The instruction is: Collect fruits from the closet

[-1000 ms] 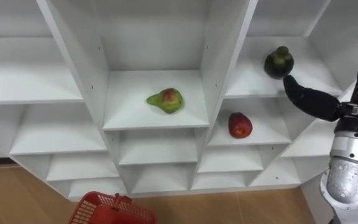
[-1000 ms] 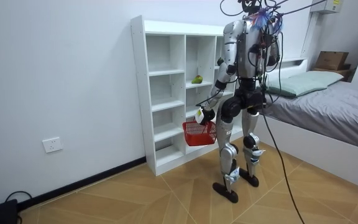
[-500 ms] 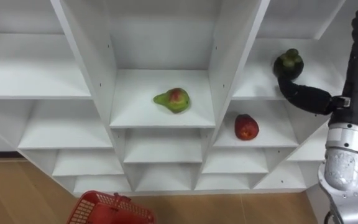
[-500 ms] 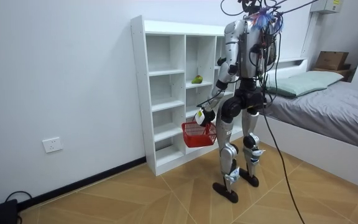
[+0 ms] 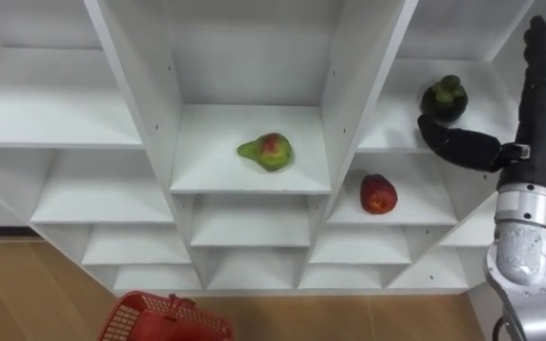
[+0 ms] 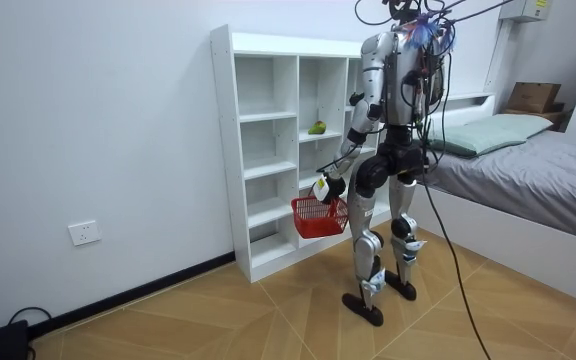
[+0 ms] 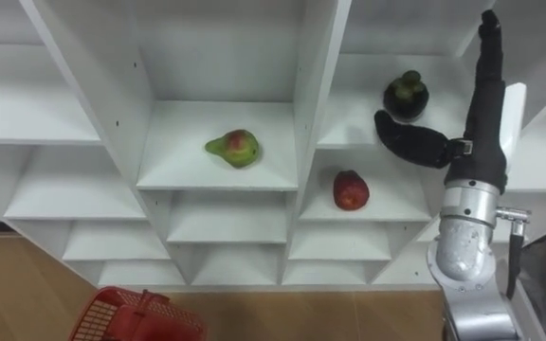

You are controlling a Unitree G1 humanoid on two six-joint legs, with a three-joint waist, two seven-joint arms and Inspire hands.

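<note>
Right robot hand (image 5: 533, 152) has neared the dark fruit (image 5: 443, 98), upper right.
It's wide open and empty: curl round the fruit before you lift.

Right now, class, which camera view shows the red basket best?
The room view: the red basket shows whole, hanging at the left hand before the white shelves. Both eye views cut it off at the bottom edge, showing part of its rim.

Closet (image 5: 150, 104) white, pear (image 5: 266, 152) green-red, apple (image 5: 378, 194) red, mangosteen (image 5: 443, 98) dark, basket (image 5: 164, 320) red.
</note>
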